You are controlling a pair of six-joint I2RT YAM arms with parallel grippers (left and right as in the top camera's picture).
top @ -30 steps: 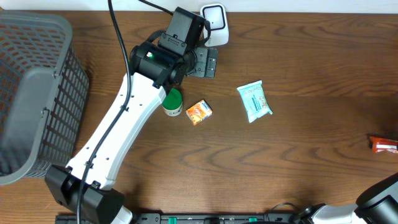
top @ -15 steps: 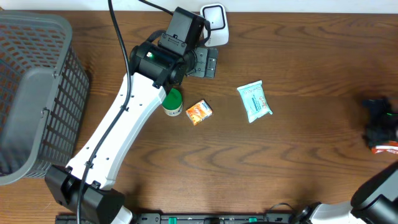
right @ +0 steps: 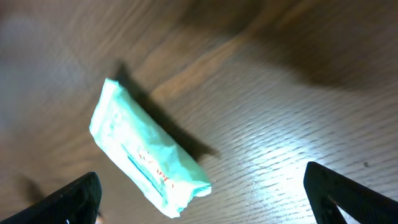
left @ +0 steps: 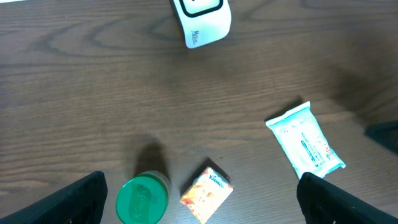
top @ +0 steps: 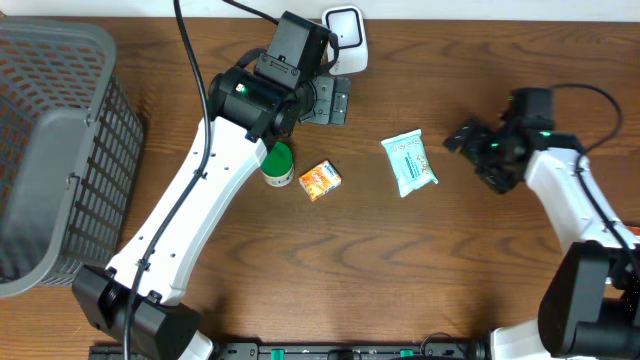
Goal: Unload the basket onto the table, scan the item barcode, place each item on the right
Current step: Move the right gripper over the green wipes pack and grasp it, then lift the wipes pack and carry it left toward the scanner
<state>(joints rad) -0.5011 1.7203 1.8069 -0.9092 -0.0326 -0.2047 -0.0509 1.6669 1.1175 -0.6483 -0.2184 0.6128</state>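
1. The left gripper (top: 335,100) hangs near the white plastic barcode scanner (top: 345,35) at the table's far edge, jaws spread wide and empty.
2. The right gripper (top: 462,138), released and holding nothing, hovers beside the teal soft-plastic packet (top: 408,163).
3. The packet lies flat mid-table, right of the small orange cardboard box (top: 320,180).

Teal pkt (top: 409,164) lies flat, white scanner (top: 343,40) well behind it.

Green jar (top: 279,166) half under left arm (top: 200,200), basket (top: 60,140) cut by left edge, packet (top: 408,163) print unreadable
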